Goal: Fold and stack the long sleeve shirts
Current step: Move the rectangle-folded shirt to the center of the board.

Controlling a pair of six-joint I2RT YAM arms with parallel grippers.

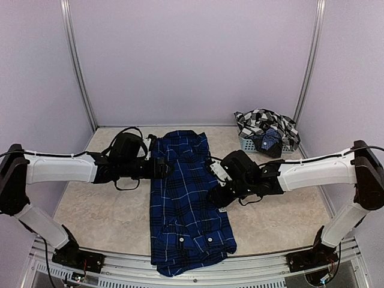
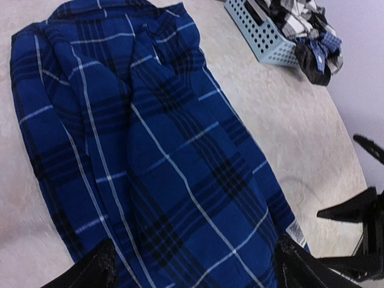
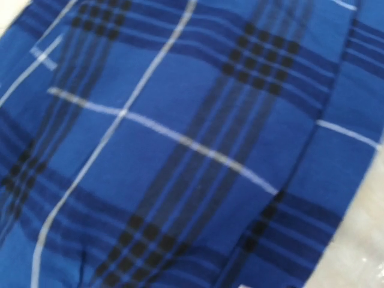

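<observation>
A navy blue plaid shirt lies lengthwise down the middle of the table, its collar end hanging over the near edge. My left gripper hovers at the shirt's left edge. In the left wrist view its black fingers are spread wide over the blue cloth and hold nothing. My right gripper is at the shirt's right edge. Its two black fingertips show apart in the left wrist view. The right wrist view shows mostly blue plaid. A black-and-white checked shirt is bunched in the basket.
A small grey-blue mesh basket stands at the back right corner, also in the left wrist view. Bare beige tabletop lies on both sides of the shirt. Purple walls with metal posts close in the back and sides.
</observation>
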